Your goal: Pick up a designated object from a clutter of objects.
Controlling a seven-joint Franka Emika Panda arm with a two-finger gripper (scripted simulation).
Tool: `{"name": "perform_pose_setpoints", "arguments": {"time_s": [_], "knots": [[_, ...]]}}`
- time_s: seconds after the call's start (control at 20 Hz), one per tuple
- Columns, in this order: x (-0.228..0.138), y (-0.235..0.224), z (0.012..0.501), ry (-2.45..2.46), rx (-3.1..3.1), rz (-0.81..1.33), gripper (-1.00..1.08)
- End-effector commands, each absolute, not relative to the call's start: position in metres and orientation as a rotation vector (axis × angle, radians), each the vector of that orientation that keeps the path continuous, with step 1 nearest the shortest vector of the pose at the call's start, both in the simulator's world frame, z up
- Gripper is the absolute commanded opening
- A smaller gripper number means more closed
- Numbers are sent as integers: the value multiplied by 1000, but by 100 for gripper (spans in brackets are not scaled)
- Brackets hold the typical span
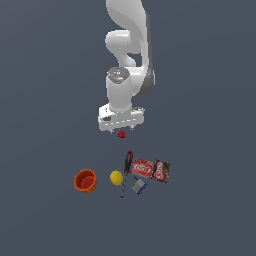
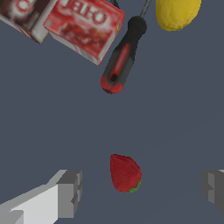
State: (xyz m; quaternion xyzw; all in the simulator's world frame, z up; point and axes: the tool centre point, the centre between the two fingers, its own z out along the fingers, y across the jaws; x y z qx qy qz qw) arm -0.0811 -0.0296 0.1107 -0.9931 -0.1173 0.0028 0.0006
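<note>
One arm, gripper (image 1: 121,128) pointing down, hanging over the strawberry (image 1: 121,134). In the wrist view the two fingers (image 2: 70,192) stand wide apart with the strawberry (image 2: 125,173) on the floor between them, touching neither pad; nothing is held.

The strawberry lies by itself, apart from the clutter. On the exterior view's clock face it sits at about 12 o'clock from the screwdriver (image 1: 127,165), whose red-and-black handle end is the nearest item to it, with bare grey floor (image 1: 45,215) between.

Clutter, reckoned from the yellow ball (image 1: 116,177) in the exterior view:
- orange cup (image 1: 85,180) at 9 o'clock, upright, mouth up, apart from the ball.
- screwdriver just beside the ball at about 1 o'clock, shaft running down past it toward 5 o'clock.
- red flat box (image 1: 142,168) at 2 o'clock, just beside the screwdriver handle, with a brown flat box (image 1: 162,171) against its far side.
- small grey-blue block (image 1: 139,186) at 4 o'clock, tilted.

Contact between screwdriver and red box cannot be told.
</note>
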Motion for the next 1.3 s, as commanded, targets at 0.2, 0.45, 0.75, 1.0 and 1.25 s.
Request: {"name": "perform_pose_setpoints", "arguments": {"time_s": [0.2,0.45,0.75,1.0,1.25], "knots": [[-107,-35,85,-413,-3113,2,100],[-118,-38,75,-430,-3112,0,100],[-120,-38,73,-433,-3111,1,100],[-120,-38,65,-433,-3111,1,100],[-121,-38,45,-433,-3112,1,100]]}}
